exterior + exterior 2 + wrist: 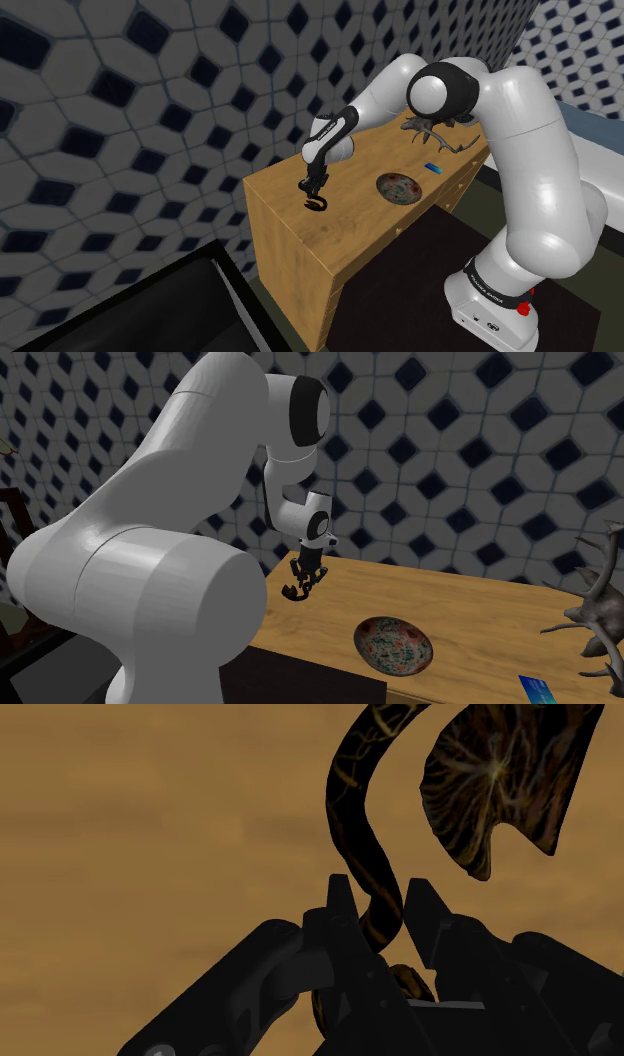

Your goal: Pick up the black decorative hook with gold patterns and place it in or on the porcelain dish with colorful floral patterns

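Gripper (314, 188) is closed narrow on the hook (319, 206). In the wrist view the fingers (340, 904) pinch its thin curved stem, and the broad flared end hangs beyond the tips. The hook hangs over the table (350, 235) near the shoulder view's left end, apparently clear of the wood. It is well apart from the dish (398, 187), which sits further along toward an antler ornament (440, 135) and a small blue card (433, 166). My read is that the hook is stiff, slight and probably light. Its dark surface with gold veining looks smooth, so likely slippery between two pads. The stem is rounded and bent, and the flared end puts weight off to one side — it could pivot or swing in the pinch if moved sharply. The narrow, straighter run of stem is the sensible place to hold it. The dish looks shallow and breakable, so set the hook down gently rather than dropping it.
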Available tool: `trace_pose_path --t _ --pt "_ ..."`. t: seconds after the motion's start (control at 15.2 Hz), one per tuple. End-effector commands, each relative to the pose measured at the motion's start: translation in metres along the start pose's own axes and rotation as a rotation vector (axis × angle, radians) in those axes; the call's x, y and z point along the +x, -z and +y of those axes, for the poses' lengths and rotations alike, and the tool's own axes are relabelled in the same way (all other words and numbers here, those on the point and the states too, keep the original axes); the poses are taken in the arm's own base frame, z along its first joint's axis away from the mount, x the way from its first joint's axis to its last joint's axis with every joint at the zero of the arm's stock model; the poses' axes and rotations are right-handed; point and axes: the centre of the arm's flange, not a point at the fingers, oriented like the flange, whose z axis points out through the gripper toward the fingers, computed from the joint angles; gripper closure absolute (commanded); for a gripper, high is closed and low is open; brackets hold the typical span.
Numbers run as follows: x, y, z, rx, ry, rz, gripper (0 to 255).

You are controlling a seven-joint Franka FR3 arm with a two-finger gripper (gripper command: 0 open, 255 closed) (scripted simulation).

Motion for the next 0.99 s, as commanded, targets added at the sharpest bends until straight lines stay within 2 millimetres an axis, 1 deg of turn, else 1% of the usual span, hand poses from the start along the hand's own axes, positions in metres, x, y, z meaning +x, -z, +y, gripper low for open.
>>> trace_pose_path --t 0.0,0.92 --pt "0.0 0.0 0.0 0.0 0.0 0.0 255" --pt "-0.004 0.073 -0.01 0.0 0.0 0.0 255"
